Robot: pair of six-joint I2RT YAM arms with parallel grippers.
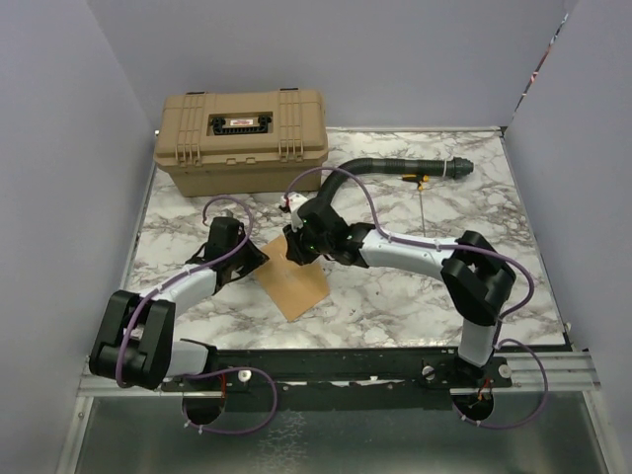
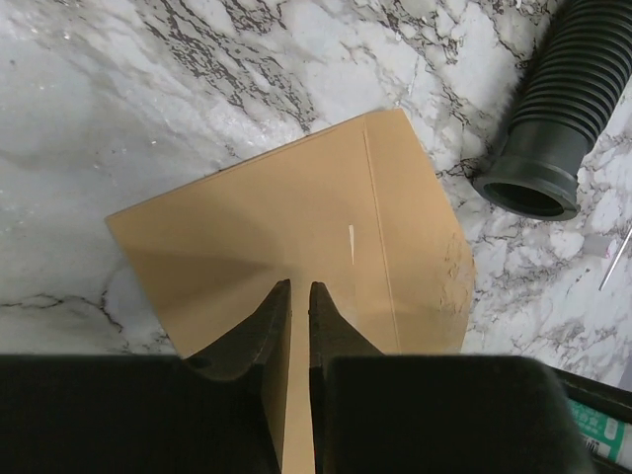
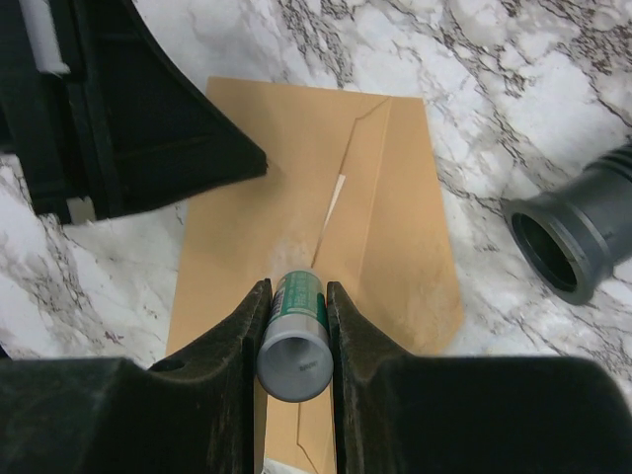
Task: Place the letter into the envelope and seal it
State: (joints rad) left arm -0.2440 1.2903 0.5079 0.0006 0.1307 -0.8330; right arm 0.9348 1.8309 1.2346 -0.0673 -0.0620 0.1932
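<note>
The orange-tan envelope lies flat on the marble table between the two arms, and shows in the left wrist view and the right wrist view. Its flap lies open beyond a crease, with a thin slit showing. The letter is hidden. My left gripper is shut, its tips over the envelope's left edge. My right gripper is shut on a green-and-white glue stick, whose far end points down at the envelope near the flap edge. A pale smear shows there.
A tan toolbox stands at the back left. A black corrugated hose lies behind the envelope, its open end close by. A thin screwdriver lies right of the hose. My left gripper body sits beside the glue stick.
</note>
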